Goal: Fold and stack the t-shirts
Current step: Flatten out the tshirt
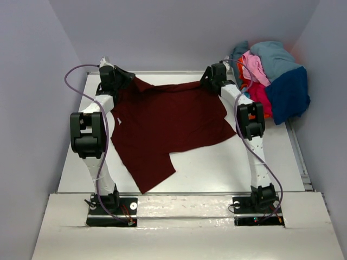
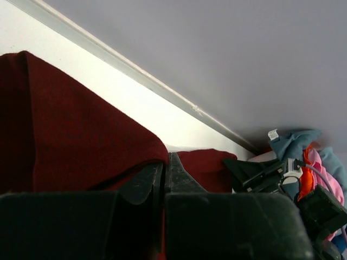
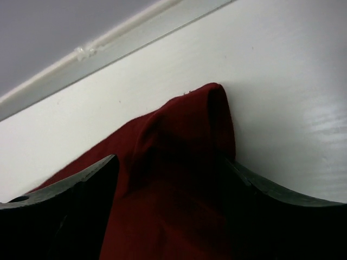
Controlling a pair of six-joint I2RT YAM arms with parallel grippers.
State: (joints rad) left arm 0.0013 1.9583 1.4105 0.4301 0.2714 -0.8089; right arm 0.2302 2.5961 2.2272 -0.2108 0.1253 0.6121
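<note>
L fingers (image 2: 164, 169) clenched on maroon t-shirt (image 1: 168, 124) nr far bench (image 1: 217, 162) edge; R fingers (image 3: 100, 174) spread wide, straddling its raised fold.

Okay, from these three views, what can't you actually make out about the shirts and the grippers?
Top view: the far corners of the maroon t-shirt, hidden under the left gripper and right gripper.
Top view: how many t-shirts make up the pile; they overlap.
Right wrist view: whether the open fingers touch the cloth fold; the bottom edge cuts it off.
</note>
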